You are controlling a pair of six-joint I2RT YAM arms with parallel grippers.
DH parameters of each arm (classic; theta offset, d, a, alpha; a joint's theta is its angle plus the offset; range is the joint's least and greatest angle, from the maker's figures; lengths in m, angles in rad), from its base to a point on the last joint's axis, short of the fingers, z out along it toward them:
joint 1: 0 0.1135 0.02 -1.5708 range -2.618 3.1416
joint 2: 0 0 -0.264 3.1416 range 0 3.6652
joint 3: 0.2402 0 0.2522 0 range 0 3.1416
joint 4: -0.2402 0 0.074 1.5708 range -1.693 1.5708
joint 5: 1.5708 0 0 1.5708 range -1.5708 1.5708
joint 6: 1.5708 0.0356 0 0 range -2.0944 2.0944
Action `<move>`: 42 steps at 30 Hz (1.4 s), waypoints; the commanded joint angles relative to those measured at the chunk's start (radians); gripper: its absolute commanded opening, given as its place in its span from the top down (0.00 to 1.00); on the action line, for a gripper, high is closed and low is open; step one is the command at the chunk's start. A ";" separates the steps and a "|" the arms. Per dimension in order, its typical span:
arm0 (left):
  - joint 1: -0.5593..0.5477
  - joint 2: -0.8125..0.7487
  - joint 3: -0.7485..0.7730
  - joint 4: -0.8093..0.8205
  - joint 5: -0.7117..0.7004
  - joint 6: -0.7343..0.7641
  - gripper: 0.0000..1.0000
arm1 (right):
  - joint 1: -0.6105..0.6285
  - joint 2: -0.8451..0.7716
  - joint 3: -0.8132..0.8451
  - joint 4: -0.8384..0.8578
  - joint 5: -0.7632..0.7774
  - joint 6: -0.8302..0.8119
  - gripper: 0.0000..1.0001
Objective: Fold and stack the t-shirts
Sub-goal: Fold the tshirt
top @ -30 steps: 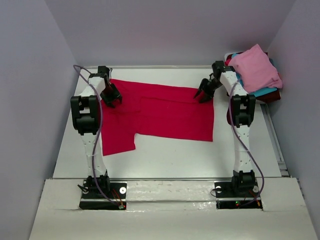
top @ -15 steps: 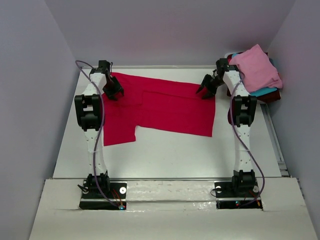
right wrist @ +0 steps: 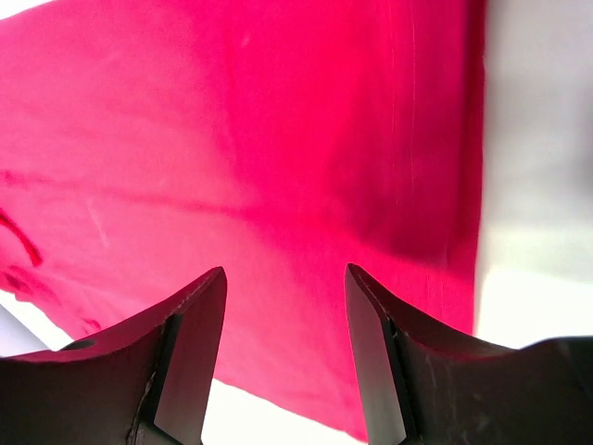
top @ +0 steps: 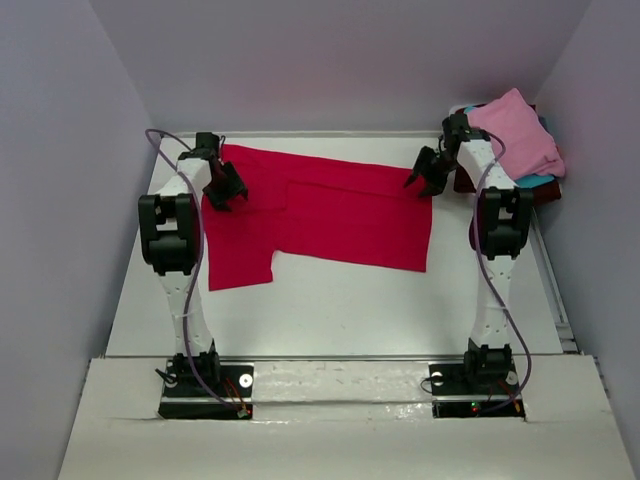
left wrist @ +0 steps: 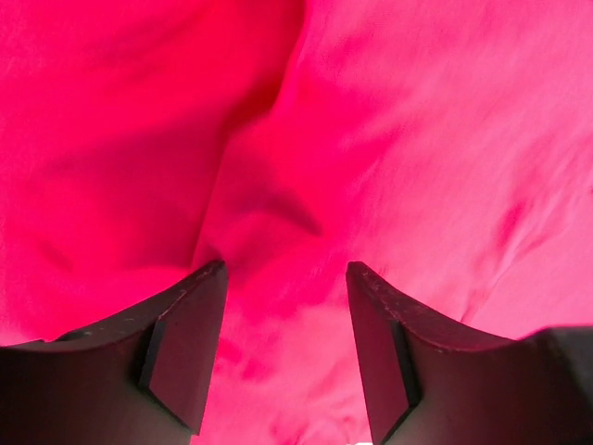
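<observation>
The crimson-red t-shirt (top: 330,220) lies spread on the white table (top: 350,310). The left end effector (top: 222,190) hangs over its far left corner and the right end effector (top: 428,178) over its far right corner. Both are open and empty. If they close too high or unevenly, they could catch only one layer, and the fold would go crooked.

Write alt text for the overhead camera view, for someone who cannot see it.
A bright red t-shirt lies spread flat on a white table between two robot arms. The left gripper and right gripper, both open, are poised over its far corners. A pile of shirts, pink on top, sits at the far right.
</observation>
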 commanded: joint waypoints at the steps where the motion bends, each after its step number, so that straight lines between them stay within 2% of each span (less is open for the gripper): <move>1: -0.023 -0.181 -0.085 0.063 -0.069 0.015 0.33 | -0.010 -0.188 -0.060 0.049 0.027 -0.031 0.40; 8: -0.087 -0.361 -0.136 0.074 -0.129 0.011 0.30 | 0.018 -0.327 -0.210 0.018 0.001 -0.018 0.39; 13: -0.111 -0.431 -0.211 0.025 -0.165 0.004 0.30 | 0.049 -0.452 -0.483 0.061 -0.020 -0.015 0.39; 20: -0.129 -0.624 -0.508 0.026 -0.161 -0.051 0.31 | 0.058 -0.616 -0.828 0.148 -0.048 -0.018 0.39; 25: -0.138 -0.744 -0.670 0.023 -0.124 -0.100 0.31 | 0.058 -0.685 -0.927 0.145 -0.037 -0.035 0.39; 33: -0.138 -0.878 -0.797 -0.009 -0.145 -0.145 0.30 | 0.058 -0.774 -1.029 0.130 0.009 0.012 0.39; 38: -0.138 -0.896 -0.852 0.000 -0.145 -0.162 0.28 | 0.058 -0.829 -1.109 0.139 0.052 0.055 0.38; 42: -0.072 -0.898 -0.886 0.011 -0.135 -0.156 0.28 | 0.058 -0.870 -1.188 0.167 0.052 0.107 0.38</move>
